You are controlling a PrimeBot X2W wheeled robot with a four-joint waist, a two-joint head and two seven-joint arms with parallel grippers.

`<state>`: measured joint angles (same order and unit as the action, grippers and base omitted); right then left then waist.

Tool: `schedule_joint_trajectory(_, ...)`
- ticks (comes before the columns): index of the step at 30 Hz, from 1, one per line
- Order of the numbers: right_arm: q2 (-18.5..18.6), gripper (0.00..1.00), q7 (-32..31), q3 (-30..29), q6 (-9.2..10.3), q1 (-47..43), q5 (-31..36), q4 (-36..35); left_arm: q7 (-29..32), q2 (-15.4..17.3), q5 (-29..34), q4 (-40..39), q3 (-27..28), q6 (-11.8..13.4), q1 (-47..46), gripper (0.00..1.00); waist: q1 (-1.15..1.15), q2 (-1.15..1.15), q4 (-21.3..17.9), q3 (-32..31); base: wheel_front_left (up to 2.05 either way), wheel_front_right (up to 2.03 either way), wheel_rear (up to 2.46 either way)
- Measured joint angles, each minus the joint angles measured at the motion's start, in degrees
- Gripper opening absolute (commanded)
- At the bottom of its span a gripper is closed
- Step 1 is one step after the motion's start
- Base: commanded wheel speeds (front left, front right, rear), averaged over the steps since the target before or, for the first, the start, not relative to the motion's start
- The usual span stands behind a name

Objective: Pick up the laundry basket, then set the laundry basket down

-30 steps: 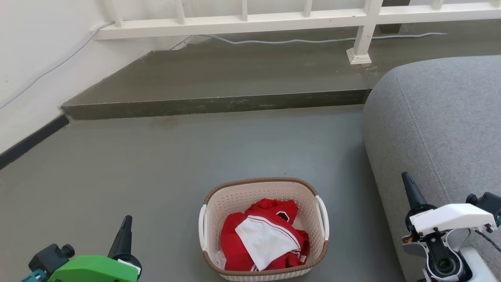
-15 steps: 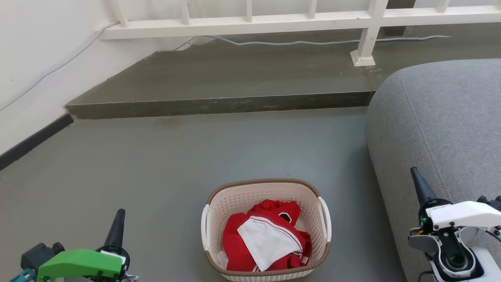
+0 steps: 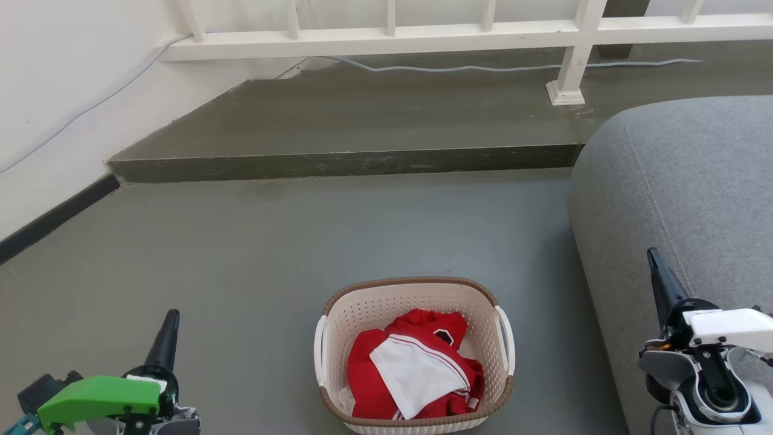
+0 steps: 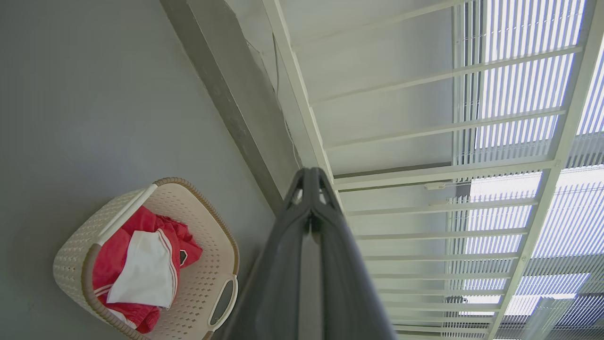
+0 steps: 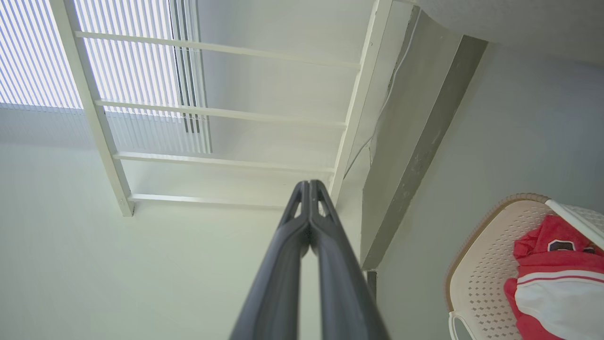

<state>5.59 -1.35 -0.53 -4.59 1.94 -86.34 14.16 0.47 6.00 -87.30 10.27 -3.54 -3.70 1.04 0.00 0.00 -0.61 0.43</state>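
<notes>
The laundry basket is sitting on the floor, untouched.
You're holding the left gripper and right gripper with jaws pressed together, gripping nothing; basket is lying between them, well apart from both, red-and-white clothes inside.

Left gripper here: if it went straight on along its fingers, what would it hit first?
Likely the bottom rail of the white railing: in the left wrist view the shut left gripper lines up with it. The laundry basket sits off to the side, out of that line. Depth is uncertain.
</notes>
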Motion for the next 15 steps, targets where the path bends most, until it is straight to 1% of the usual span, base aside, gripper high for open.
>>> schedule_joint_trajectory(10,-0.56,0.00,-1.68,-3.11,-1.49,0.51,-7.59,0.47,0.52,0.13,-8.88,2.27,1.52,-1.77,-1.85,0.00,0.00,0.00,0.56,-0.20,0.00,0.00,0.00)
schedule_joint_trajectory(15,-0.78,0.00,-1.81,-3.27,-1.92,1.09,-8.45,0.60,0.52,0.14,-9.43,2.46,1.62,-2.12,-2.54,0.00,0.00,0.00,0.59,-0.21,0.00,0.00,0.00)
